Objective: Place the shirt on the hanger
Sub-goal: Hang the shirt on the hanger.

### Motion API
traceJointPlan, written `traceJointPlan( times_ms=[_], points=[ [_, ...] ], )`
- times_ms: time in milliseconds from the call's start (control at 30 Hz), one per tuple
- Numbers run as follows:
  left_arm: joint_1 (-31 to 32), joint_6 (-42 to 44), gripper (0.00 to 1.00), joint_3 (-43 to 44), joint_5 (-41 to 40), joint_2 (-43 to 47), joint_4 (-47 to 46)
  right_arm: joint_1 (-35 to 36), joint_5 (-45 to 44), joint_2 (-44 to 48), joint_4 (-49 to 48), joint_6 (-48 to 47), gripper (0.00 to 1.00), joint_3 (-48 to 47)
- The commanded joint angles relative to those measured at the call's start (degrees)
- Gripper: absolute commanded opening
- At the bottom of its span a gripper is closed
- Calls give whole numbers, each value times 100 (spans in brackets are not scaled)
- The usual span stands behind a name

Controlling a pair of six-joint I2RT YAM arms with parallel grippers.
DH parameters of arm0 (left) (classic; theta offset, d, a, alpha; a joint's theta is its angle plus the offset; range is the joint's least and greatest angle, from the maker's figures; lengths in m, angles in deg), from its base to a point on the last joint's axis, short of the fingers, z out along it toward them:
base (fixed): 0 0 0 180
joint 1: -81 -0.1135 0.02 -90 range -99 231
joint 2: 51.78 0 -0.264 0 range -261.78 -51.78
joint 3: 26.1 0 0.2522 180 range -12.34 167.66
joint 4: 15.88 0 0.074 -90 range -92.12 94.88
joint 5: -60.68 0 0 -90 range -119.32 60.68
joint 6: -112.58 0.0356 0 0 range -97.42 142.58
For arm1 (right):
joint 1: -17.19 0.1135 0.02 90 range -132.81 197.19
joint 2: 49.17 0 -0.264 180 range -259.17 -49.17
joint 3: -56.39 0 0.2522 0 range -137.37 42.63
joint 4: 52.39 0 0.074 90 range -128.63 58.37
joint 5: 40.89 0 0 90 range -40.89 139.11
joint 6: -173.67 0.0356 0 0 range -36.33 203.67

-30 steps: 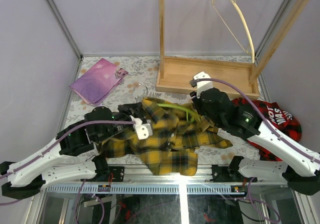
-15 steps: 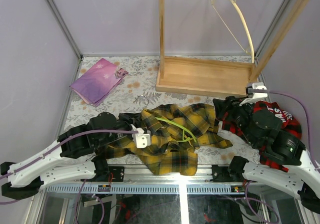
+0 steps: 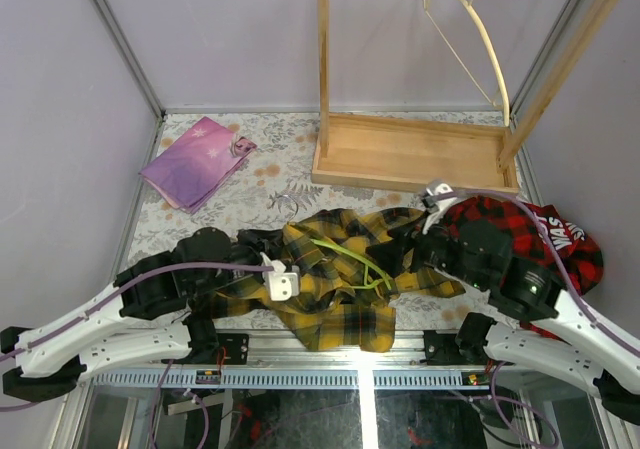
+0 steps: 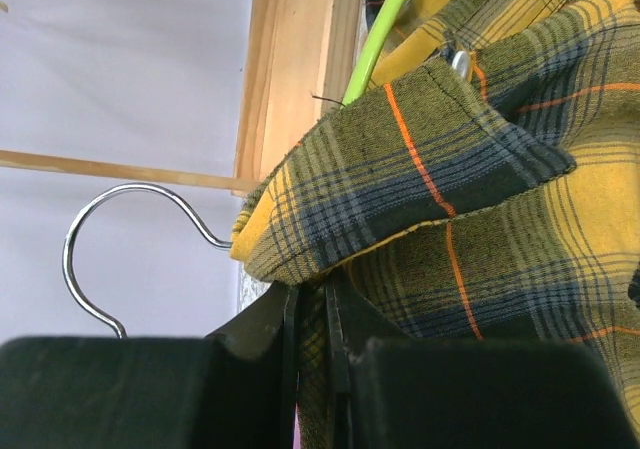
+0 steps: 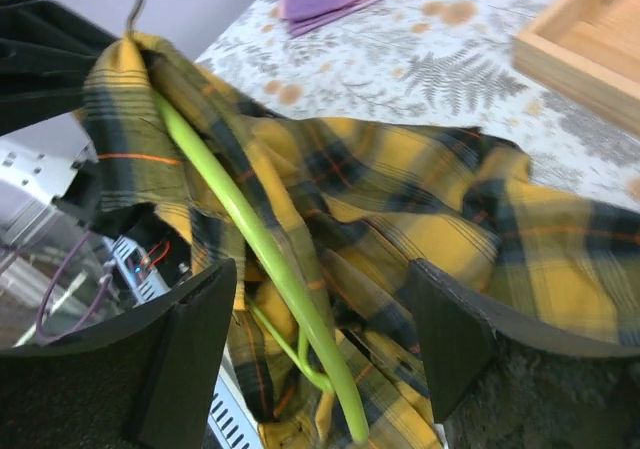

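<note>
While pale lilac walls (image 3: 60, 119) close in the booth, a fern-printed tablecloth (image 3: 200, 219) covers the work surface. A wooden rack (image 3: 410, 154) stands at the back, a purple cloth (image 3: 195, 159) lies back-left and a red plaid garment (image 3: 530, 234) lies at the right. The left gripper (image 4: 310, 314) is clenched on a fold of the shirt (image 3: 340, 289), beside the silver hook (image 4: 80, 259) of the green hanger (image 4: 385, 29). The right gripper (image 5: 322, 269) stands wide, grasping nothing, its jaws framing the hanger, which lies in the shirt. The shirt's hem reaches the near edge, and a strip of tablecloth shows between shirt and rack.
</note>
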Motion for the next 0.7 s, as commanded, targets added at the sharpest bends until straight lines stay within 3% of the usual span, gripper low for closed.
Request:
traceJointPlan(
  times_ms=[0,200,533,667],
  points=[
    [4,13,1,77,518,122,-562,31,1408,-707,-772,-641,75,-545],
    [8,165,1,91,724,130,-555,34,2333,-1478,-1196,-813,59,-699],
    [10,785,0,52,1102,143,-568,36,3168,-1922,-1509,-805,37,-770],
    [4,931,0,146,1144,11,-590,31,3370,-2169,-1559,-813,36,-808]
  ],
)
